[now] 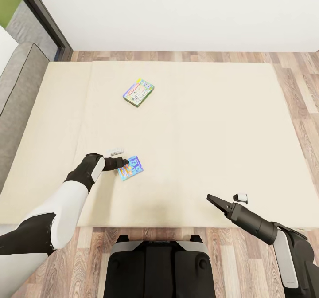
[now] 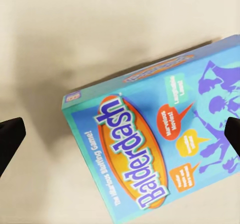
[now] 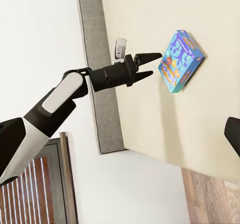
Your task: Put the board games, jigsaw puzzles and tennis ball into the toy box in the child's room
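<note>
- Right tool hangs over the near edge of the bed, carrying nothing; in the head view its fingers look drawn together to a point, though I cannot tell for sure whether they are clenched.
- Left tool is released — its two fingers spread apart, seen clearly in the right wrist view — and poised at the edge of the small blue game box, with nothing gripped yet.
- That blue box lies flat on the mattress in the near half; the left wrist view shows it close below the tool, with dark fingertips at either side of it.
- Farther up the mattress, well apart from the first, lies the colourful pale game box, also flat and untouched.
- Judging from this, the task is at an early stage: both bed games are yet to be lifted and carried to the toy box, and a grasp of the blue one looks to be the step in hand.
- The mattress is plain beige in two sections — soft, wide, otherwise bare.
- Beyond it: wood-plank floor, a white wall, a dark window frame in the far left corner.
</note>
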Robot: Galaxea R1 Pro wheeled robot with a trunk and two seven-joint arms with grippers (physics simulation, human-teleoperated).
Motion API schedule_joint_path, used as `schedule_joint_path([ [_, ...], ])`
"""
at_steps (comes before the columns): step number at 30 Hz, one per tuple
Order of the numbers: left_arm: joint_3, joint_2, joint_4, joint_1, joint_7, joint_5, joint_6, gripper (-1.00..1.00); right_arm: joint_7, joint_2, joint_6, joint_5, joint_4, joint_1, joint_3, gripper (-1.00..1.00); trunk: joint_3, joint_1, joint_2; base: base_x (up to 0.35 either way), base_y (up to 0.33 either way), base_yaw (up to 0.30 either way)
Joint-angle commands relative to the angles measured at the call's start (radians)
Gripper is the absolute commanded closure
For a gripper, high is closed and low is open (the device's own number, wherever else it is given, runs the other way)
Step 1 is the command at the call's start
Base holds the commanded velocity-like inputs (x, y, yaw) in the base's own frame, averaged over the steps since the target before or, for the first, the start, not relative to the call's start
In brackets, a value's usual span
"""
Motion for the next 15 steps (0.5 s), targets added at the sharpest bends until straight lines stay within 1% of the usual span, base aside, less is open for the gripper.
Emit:
schedule_joint_path([
  [1, 0.006, -0.001, -0.001, 0.0, -0.002, 0.002, 0.006, -1.0, 0.003, 0.0, 0.003, 0.0, 0.0, 0.0, -0.001, -1.0, -0.001, 0.001, -0.001, 0.0, 0.0, 0.0],
  [15, 0.007, 0.0, -0.001, 0.0, -0.002, 0.002, 0.006, -1.0, 0.0, 0.0, 0.001, -0.001, -0.001, 0.004, -0.001, -1.0, -0.003, 0.001, -0.001, 0.0, 0.0, 0.0],
])
